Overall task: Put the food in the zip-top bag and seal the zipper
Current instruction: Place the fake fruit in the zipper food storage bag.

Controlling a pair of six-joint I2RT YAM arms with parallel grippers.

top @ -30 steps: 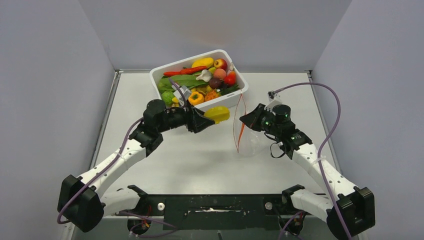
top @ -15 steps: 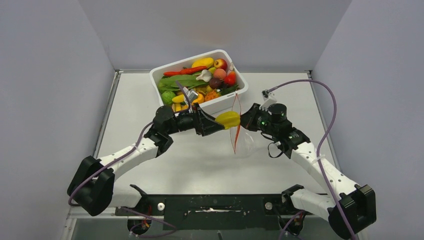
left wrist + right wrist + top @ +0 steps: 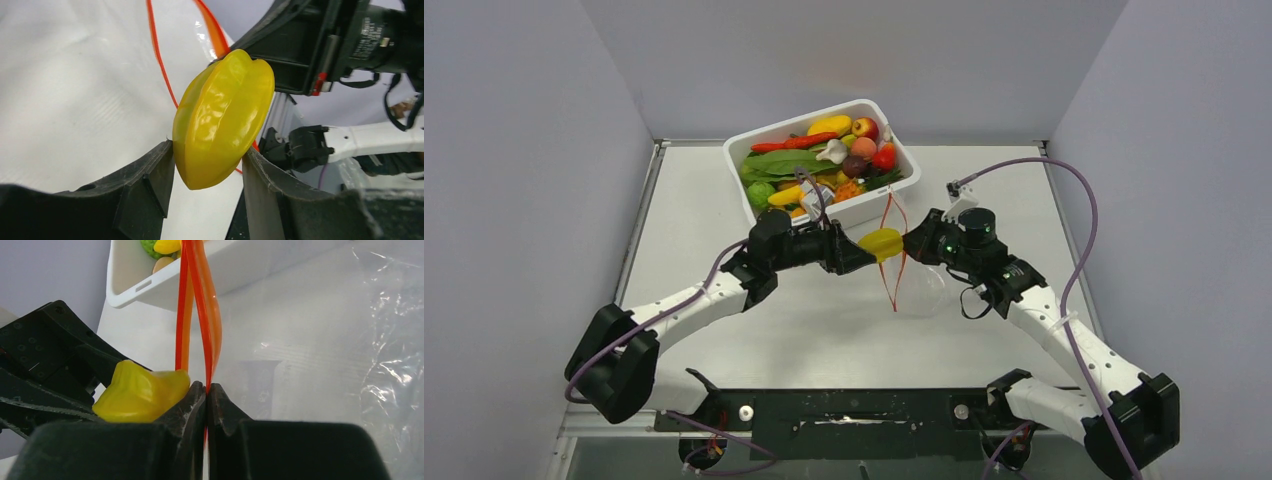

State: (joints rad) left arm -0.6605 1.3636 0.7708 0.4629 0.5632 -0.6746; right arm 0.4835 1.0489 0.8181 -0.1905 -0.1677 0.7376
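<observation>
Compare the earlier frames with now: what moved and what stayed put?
The left gripper, gripping the glossy yellow ridged toy star fruit, carried it slightly rightward and down at the mouth of the clear thin plastic zip-top bag, by its red-orange zipper strip. Nothing grasped or released. The right gripper stayed shut on the bag's edge; the tub stayed put.

The toy starfruit (image 3: 222, 117) is glossy yellow, faintly greenish along one ridge. The zipper (image 3: 200, 305) is red-orange on the clear, colourless zip-top bag (image 3: 360, 340). The left hand (image 3: 207, 152) and right hand (image 3: 206, 390) are matt black. The tub (image 3: 874, 205) is white, its food (image 3: 789, 160) red, yellow, green, peach and white. The arms (image 3: 694, 300) are white with black joints, the cables (image 3: 1092, 222) purple, and the counter (image 3: 824, 320) pale grey.
</observation>
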